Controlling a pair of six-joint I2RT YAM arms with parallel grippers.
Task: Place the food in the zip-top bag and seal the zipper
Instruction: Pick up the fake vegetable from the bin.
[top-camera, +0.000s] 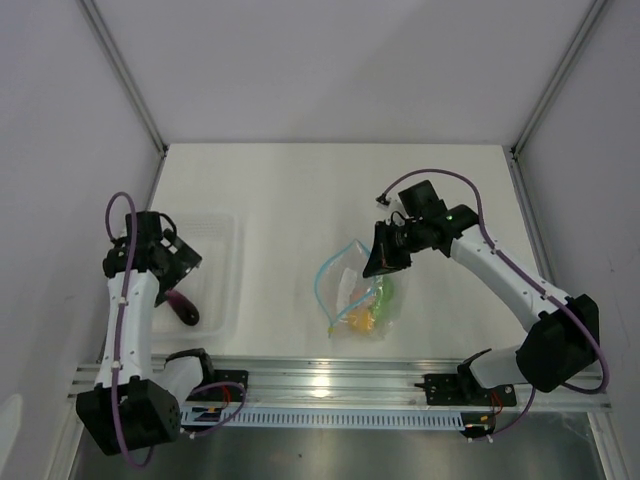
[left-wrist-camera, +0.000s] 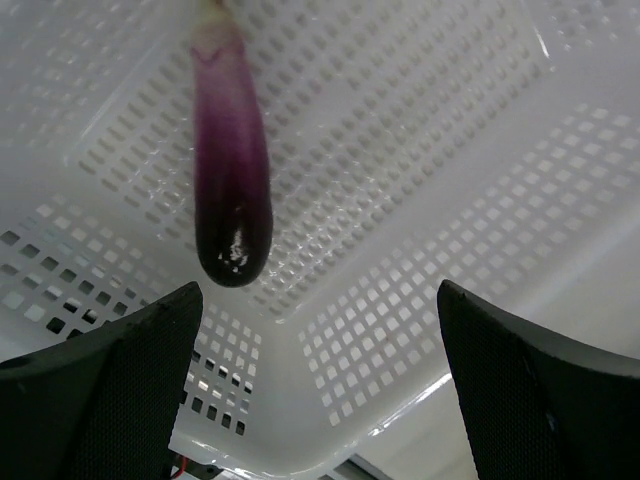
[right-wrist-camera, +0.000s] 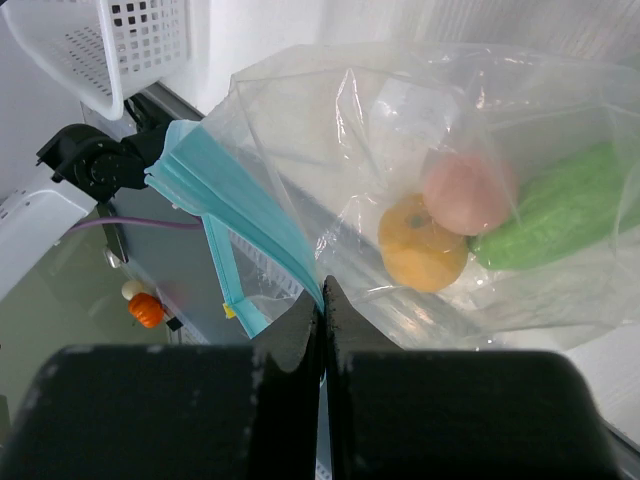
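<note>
My right gripper (right-wrist-camera: 322, 300) is pinched tight on the zip-top bag (right-wrist-camera: 400, 110), at the mouth edge in the middle of one side. Yellow piece (right-wrist-camera: 422, 243), pink piece (right-wrist-camera: 465, 192) and green piece (right-wrist-camera: 550, 215) are inside, touching. My left gripper (left-wrist-camera: 318, 300) is spread wide, holding nothing, just by the purple piece (left-wrist-camera: 232, 190) in the white basket (left-wrist-camera: 420, 150). The basket walls are close around it. Bag and basket are well apart.
</note>
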